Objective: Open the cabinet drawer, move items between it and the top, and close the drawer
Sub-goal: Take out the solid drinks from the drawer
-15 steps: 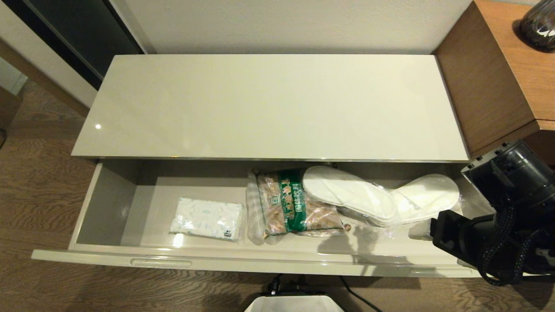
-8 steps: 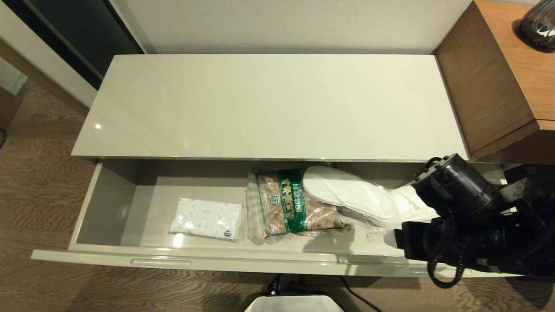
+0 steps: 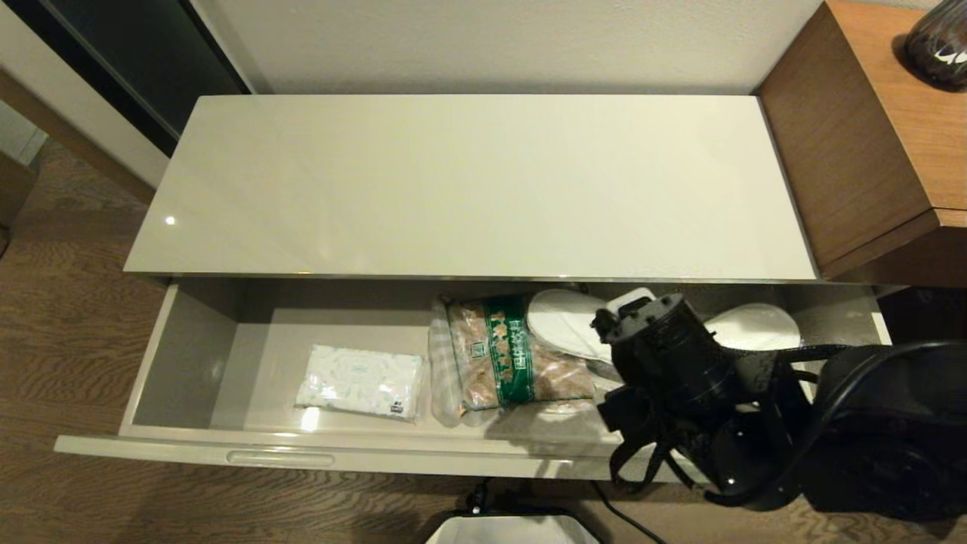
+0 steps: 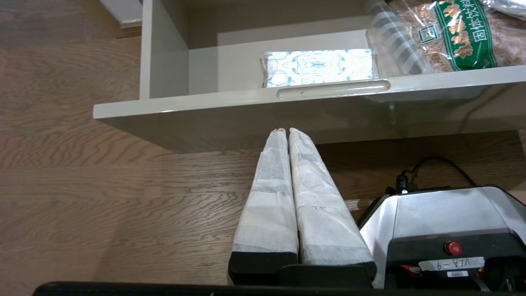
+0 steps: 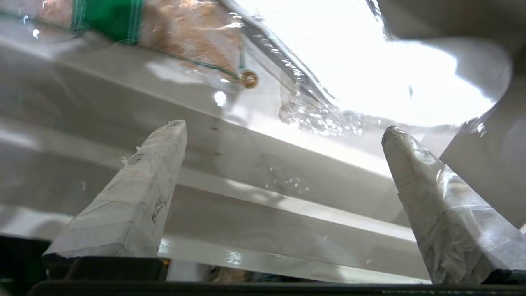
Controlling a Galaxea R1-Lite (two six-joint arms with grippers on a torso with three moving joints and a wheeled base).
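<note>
The cabinet drawer point(image 3: 189, 355) stands pulled out under the bare glossy beige top point(image 3: 468, 181). Inside lie a white-and-blue tissue pack point(image 3: 359, 381) at the left, a brown snack bag with a green band point(image 3: 506, 355) in the middle, and wrapped white slippers point(image 3: 563, 321) to its right. My right arm point(image 3: 680, 370) hangs over the slippers and hides their middle. The right gripper point(image 5: 284, 126) is open over the drawer's front edge, pointing down at the slippers point(image 5: 370, 74) and the snack bag's corner point(image 5: 181, 28), holding nothing. My left gripper point(image 4: 287, 130) is shut, parked low before the drawer front point(image 4: 246, 111).
A taller brown wooden unit point(image 3: 869, 136) with a dark vase point(image 3: 937, 38) adjoins the cabinet on the right. A dark panel point(image 3: 136, 60) stands at the back left. My white base point(image 4: 444, 222) and a black cable point(image 4: 435, 164) are on the wooden floor below the drawer.
My right arm has swung left from the drawer's right end to over the slippers, and its wrist has turned downward. The items and the left arm have not moved.
</note>
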